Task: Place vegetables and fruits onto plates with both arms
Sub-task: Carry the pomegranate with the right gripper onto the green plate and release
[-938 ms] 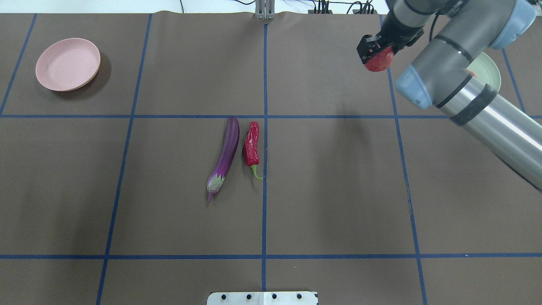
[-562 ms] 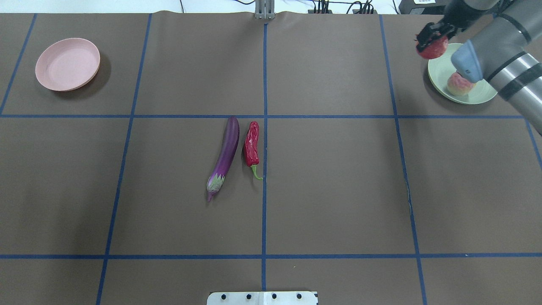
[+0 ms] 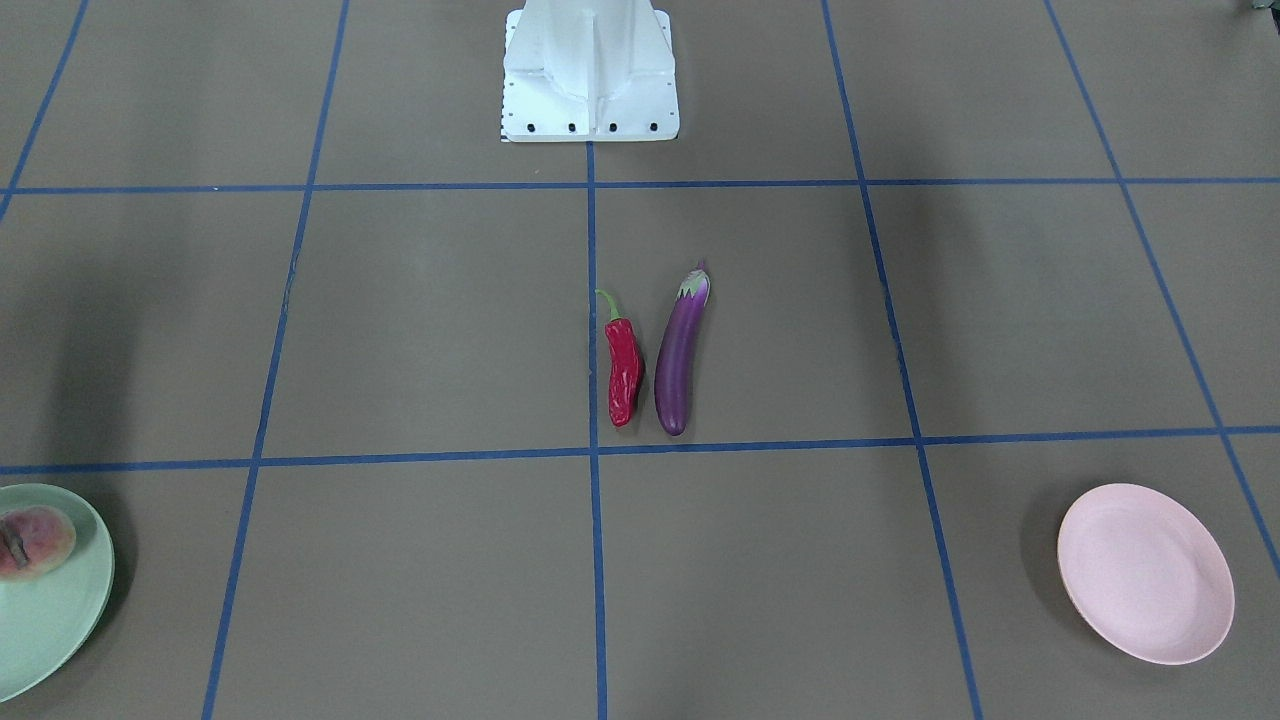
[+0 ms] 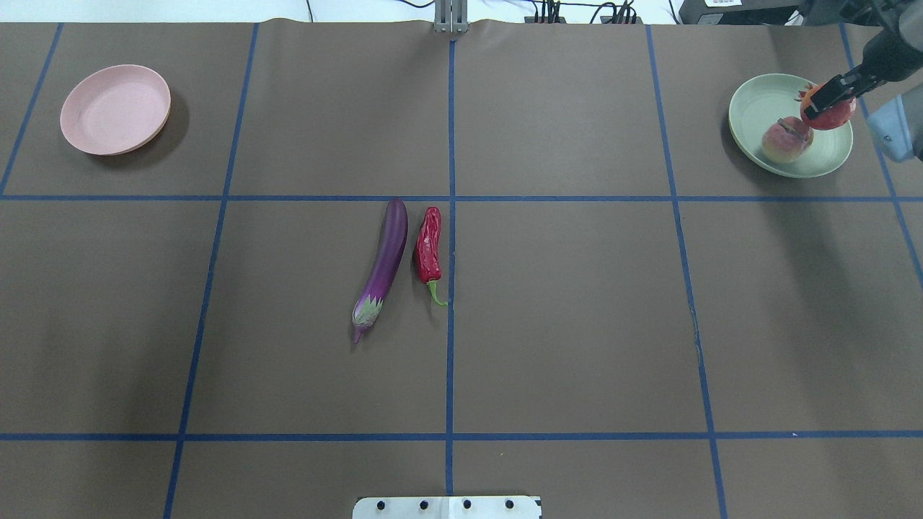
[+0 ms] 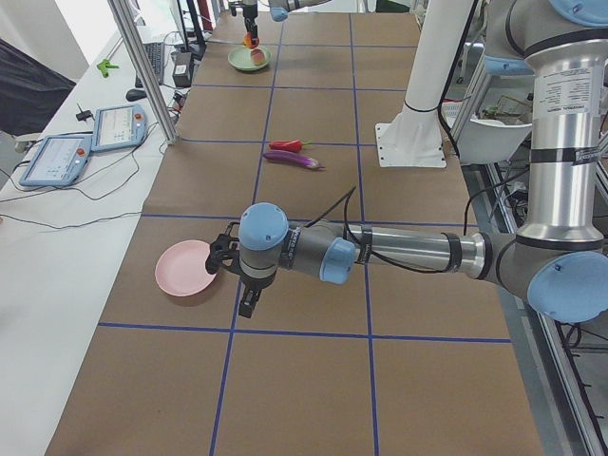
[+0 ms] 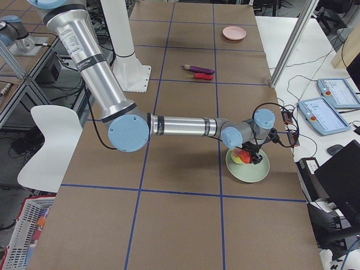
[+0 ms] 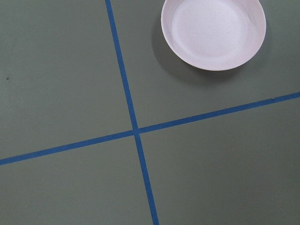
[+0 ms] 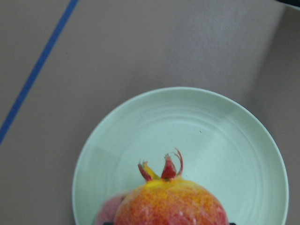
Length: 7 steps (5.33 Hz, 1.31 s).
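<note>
My right gripper (image 4: 823, 108) is opening around the round red-and-yellow fruit (image 4: 831, 115) over the right part of the mint green plate (image 4: 753, 108). The right wrist view shows that fruit (image 8: 173, 204) above the plate (image 8: 187, 131). The peach-like fruit (image 4: 784, 140) lies on the same plate. The purple eggplant (image 4: 383, 267) and the red chili (image 4: 428, 249) lie side by side at the table's middle. The pink plate (image 4: 115, 108) is empty at the far left. My left gripper (image 5: 247, 299) hangs near the pink plate (image 5: 187, 268); I cannot tell if it is open.
The white base block (image 3: 590, 80) stands at the robot's edge of the table. Blue tape lines (image 4: 451, 360) divide the brown cover into squares. Teach pendants (image 5: 95, 133) lie on the side bench beyond the table's far edge.
My right gripper has carried the round fruit to the right, from left of the mint plate to over it. The arm no longer covers the plate and the peach.
</note>
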Each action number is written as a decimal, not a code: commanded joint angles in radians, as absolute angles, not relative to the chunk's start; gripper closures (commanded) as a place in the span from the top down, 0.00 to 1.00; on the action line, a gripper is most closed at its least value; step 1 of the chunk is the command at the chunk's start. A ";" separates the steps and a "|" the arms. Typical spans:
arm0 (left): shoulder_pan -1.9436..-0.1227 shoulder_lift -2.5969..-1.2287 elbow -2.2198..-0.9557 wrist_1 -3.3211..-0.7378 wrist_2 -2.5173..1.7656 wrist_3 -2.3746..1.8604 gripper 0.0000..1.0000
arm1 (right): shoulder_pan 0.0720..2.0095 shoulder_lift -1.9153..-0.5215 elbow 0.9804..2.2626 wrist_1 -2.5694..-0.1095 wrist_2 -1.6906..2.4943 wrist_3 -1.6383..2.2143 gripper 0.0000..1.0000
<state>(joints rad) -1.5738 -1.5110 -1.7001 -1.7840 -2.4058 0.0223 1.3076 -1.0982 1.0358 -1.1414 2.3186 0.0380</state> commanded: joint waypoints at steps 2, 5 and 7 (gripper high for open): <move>-1.574 -1.509 -1.703 -1.784 -2.407 0.021 1.00 | 1.316 -1.100 1.038 -1.129 2.319 0.119 0.99; -1.574 -1.551 -1.707 -1.828 -2.404 0.006 1.00 | 1.389 -1.217 1.359 -1.330 2.333 0.199 0.99; -1.574 -1.563 -1.717 -1.827 -2.405 -0.119 1.00 | 1.465 -1.425 1.712 -1.580 2.319 0.149 1.00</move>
<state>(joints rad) -1.5738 -1.5571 -1.7142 -1.8255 -2.4050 -0.0781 1.4293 -1.3221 1.5371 -1.4553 2.3265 0.1767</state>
